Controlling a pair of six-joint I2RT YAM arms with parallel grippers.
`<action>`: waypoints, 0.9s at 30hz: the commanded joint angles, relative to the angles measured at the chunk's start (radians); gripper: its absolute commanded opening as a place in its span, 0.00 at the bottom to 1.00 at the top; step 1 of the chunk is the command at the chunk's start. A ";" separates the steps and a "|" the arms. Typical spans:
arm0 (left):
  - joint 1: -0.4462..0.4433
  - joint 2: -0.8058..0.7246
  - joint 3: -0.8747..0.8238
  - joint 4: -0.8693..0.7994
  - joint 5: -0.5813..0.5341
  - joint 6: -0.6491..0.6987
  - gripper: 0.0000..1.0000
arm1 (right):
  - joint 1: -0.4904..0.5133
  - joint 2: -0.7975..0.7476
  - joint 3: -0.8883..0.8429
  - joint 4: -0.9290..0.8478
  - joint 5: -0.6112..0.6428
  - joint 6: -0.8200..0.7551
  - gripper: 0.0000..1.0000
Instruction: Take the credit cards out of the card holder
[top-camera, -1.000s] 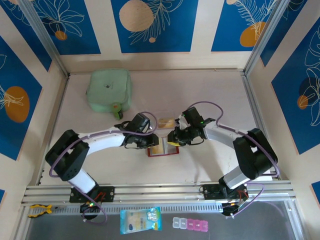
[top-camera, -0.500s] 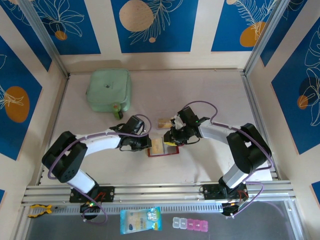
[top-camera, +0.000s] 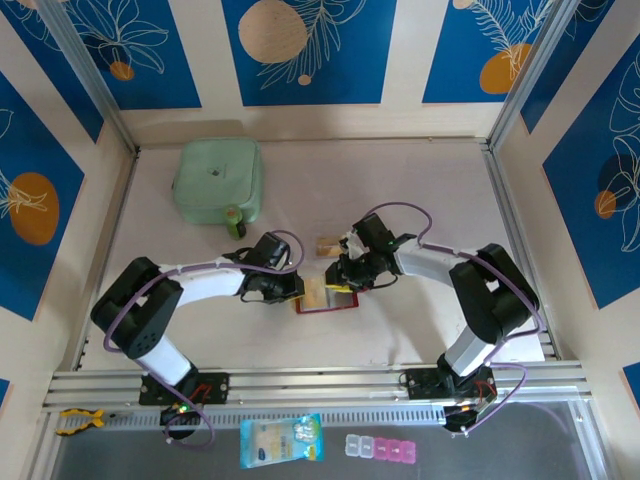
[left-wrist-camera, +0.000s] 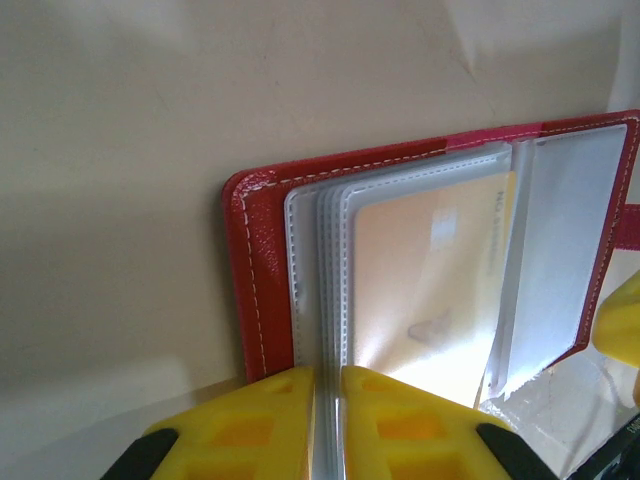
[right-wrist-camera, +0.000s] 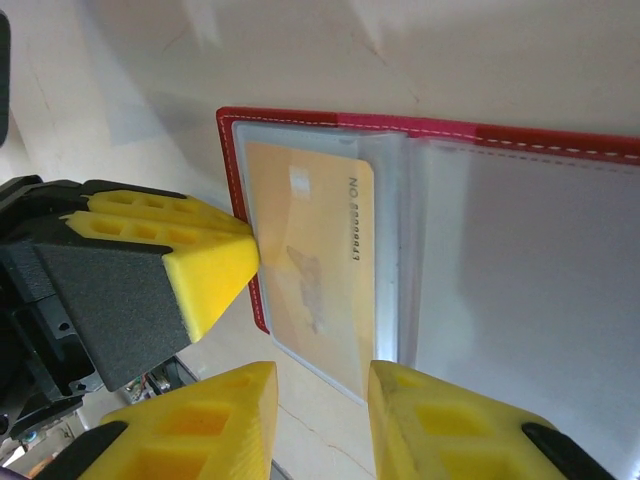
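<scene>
The red card holder (top-camera: 326, 300) lies open on the table between both arms. Its clear pockets (left-wrist-camera: 318, 250) fan up, and a yellow-orange credit card (left-wrist-camera: 430, 270) sits in the top pocket. My left gripper (left-wrist-camera: 328, 420) is slightly open around the edges of the clear pockets at the holder's left side. My right gripper (right-wrist-camera: 320, 410) is open at the bottom edge of the pocket holding that card (right-wrist-camera: 310, 260). The left gripper's yellow fingers (right-wrist-camera: 190, 260) touch the holder's red edge (right-wrist-camera: 560, 140). Another yellowish card (top-camera: 328, 245) lies flat on the table just behind.
A pale green pouch (top-camera: 218, 180) sits at the back left. In front of the metal rail (top-camera: 320, 385) lie a blue-and-white packet (top-camera: 282, 440) and pink-and-clear little boxes (top-camera: 385, 448). Walls close the table on three sides.
My right gripper has shifted a little left toward the holder's open pocket. My left gripper has settled lower onto the holder's left side.
</scene>
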 joint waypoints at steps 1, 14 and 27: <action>0.011 0.016 -0.002 -0.008 0.008 0.015 0.16 | 0.010 0.022 0.028 0.000 -0.042 0.007 0.30; 0.015 0.022 0.003 -0.020 0.001 0.025 0.14 | 0.024 0.081 0.044 0.032 -0.070 0.009 0.26; 0.020 0.023 0.011 -0.030 0.003 0.032 0.14 | 0.032 0.128 0.058 0.028 -0.064 -0.007 0.24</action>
